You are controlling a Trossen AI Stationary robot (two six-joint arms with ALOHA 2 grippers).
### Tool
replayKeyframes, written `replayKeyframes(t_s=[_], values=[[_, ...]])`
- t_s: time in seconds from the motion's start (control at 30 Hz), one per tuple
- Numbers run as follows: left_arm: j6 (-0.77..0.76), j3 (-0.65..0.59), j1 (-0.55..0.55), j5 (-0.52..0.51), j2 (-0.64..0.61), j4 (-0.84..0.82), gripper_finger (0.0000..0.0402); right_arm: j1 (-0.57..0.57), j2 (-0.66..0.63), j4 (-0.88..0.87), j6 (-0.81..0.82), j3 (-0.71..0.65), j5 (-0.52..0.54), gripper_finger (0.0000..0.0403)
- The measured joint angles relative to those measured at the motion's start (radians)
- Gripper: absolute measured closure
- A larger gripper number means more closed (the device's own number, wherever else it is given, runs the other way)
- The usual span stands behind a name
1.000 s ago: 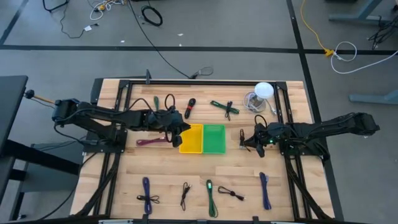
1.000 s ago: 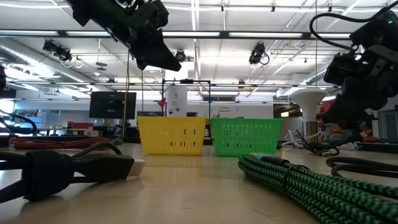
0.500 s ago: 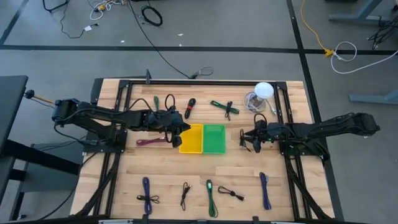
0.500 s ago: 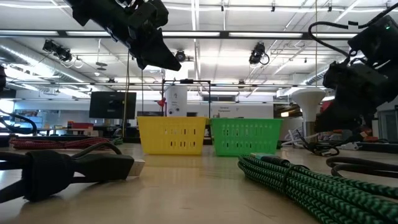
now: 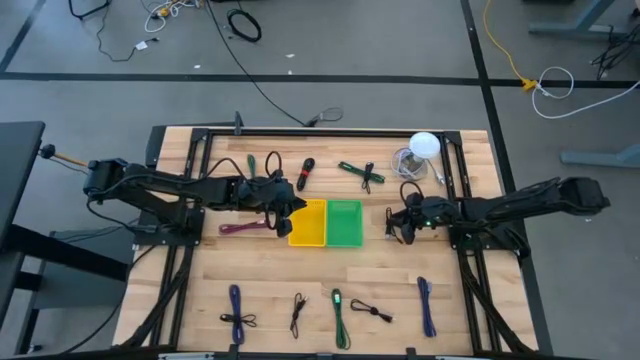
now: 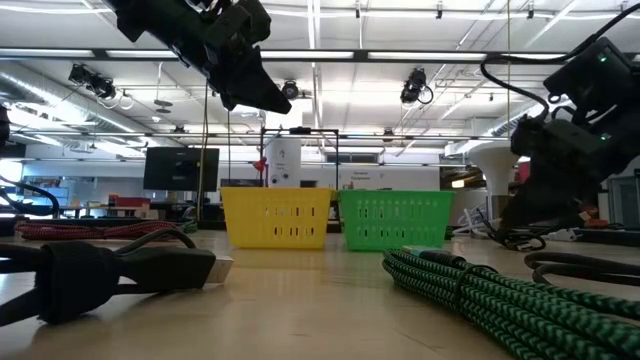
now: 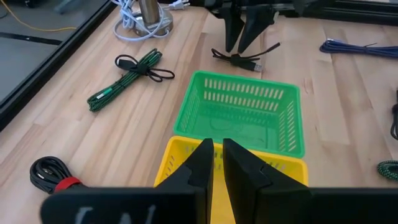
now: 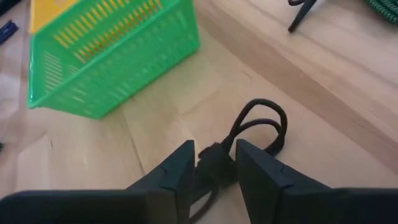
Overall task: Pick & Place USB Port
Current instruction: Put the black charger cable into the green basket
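Note:
A small black USB cable point(image 5: 389, 217), tied into a bundle, lies flat on the wood just right of the green basket point(image 5: 345, 240). My right gripper point(image 5: 398, 224) is down on it and part open around its middle; the right wrist view shows the free loop point(image 8: 263, 123) sticking out past the fingers. My left gripper point(image 5: 285, 207) hovers shut over the left rim of the yellow basket point(image 5: 308, 238), holding nothing. Both baskets stand side by side at the table's middle and look bare inside. My right gripper point(image 8: 214, 169) straddles the black cable's bound middle point(image 8: 214, 157) with its two fingers. The fingers point down at it from above, slanting from the table's right. The cable's loop point(image 8: 263, 123) still rests on the table.
Other bundled cables lie along the far side: a green one point(image 5: 250, 165), a black-and-red one point(image 5: 305, 172), another green one point(image 5: 362, 172) and a white coil point(image 5: 410, 160). A maroon cable point(image 5: 240, 228) is left of the yellow basket. Several more cables line the near edge point(image 5: 340, 315).
My right gripper has moved toward the table's left, closer to the green basket, and come down over the black cable. The left arm has kept still, and the cable stays on the table.

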Motion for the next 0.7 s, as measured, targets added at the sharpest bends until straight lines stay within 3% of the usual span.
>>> replayKeyframes(t_s=[0.47, 0.7], values=[[0.003, 0.000, 0.000, 0.000, 0.000, 0.000, 0.0362, 0.000, 0.205, 0.209, 0.011, 0.000, -0.016, 0.0283], [0.002, 0.000, 0.000, 0.000, 0.000, 0.000, 0.0362, 0.000, 0.333, 0.223, 0.006, 0.058, -0.063, 0.0285]])
